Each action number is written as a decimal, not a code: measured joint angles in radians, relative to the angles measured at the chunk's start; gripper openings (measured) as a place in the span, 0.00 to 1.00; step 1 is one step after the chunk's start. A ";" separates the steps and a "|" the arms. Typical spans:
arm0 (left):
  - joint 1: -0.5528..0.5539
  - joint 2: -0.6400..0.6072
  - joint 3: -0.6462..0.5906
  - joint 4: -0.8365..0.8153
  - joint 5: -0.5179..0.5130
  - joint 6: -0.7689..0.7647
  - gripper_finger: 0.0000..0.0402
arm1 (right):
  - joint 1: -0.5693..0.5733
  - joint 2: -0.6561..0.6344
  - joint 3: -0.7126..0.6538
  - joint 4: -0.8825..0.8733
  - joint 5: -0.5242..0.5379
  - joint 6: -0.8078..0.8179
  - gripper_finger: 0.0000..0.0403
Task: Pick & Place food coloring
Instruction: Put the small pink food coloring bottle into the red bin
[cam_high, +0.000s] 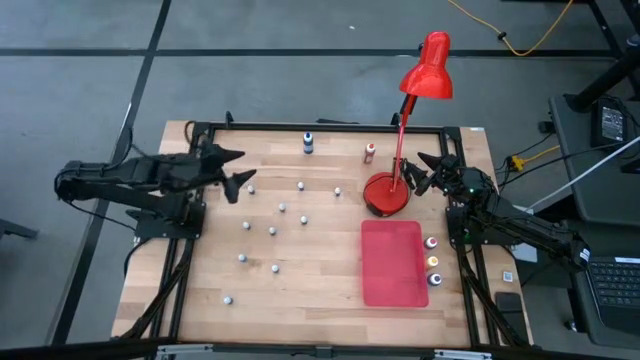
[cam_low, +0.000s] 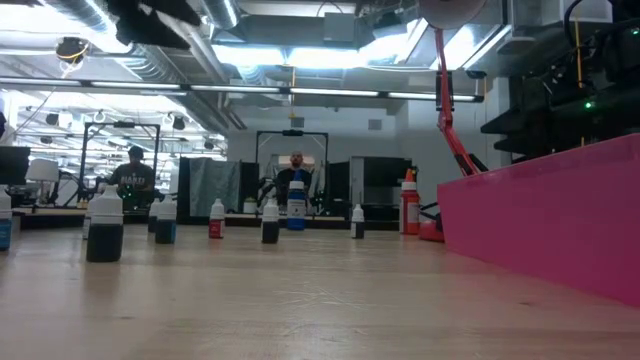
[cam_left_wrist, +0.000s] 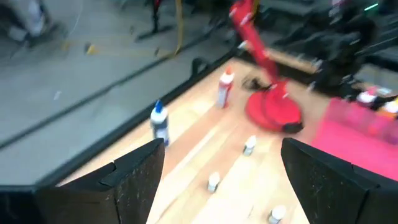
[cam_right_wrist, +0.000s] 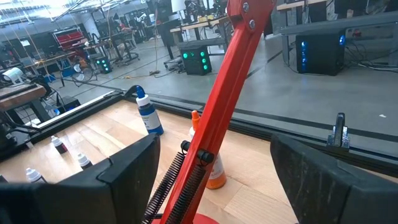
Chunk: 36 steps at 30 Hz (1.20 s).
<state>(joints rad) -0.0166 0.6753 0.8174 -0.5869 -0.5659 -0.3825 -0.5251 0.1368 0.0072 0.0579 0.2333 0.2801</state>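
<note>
My left jaws (cam_high: 238, 170) stand wide and empty above the wooden desk's (cam_high: 320, 290) far-left part. My right jaws (cam_high: 425, 172) gape empty beside the red desk lamp's round base (cam_high: 386, 193), its slanted arm directly ahead. Tiny pale-capped food coloring bottles (cam_high: 272, 231) lie scattered mid-desk; three stand beside the red rectangular bin (cam_high: 393, 262).

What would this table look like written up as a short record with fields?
Surface: wooden table
Small whitish bottles: scattered across the middle, e.g.
Blue bottle: far edge
Red bottle: far edge, near the lamp
Three bottles: in a row beside the bin's right edge
Red bin: raised sides, nothing in it
Red desk lamp: base just beyond the bin
Left pincer: open, empty, over the table's far left
Right pincer: open, empty, by the lamp
</note>
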 joint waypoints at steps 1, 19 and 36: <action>0.020 0.025 0.018 -0.031 0.008 -0.017 0.79 | 0.000 0.000 0.000 0.000 0.000 0.000 0.76; 0.248 0.371 0.073 -0.225 0.069 -0.130 0.79 | 0.000 0.000 0.000 0.000 0.000 0.000 0.76; 0.319 0.595 0.073 -0.411 0.083 -0.200 0.79 | 0.000 0.000 0.000 0.000 0.000 0.000 0.76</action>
<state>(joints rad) 0.3024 1.2705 0.8900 -0.9983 -0.4831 -0.5823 -0.5251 0.1369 0.0073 0.0578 0.2333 0.2802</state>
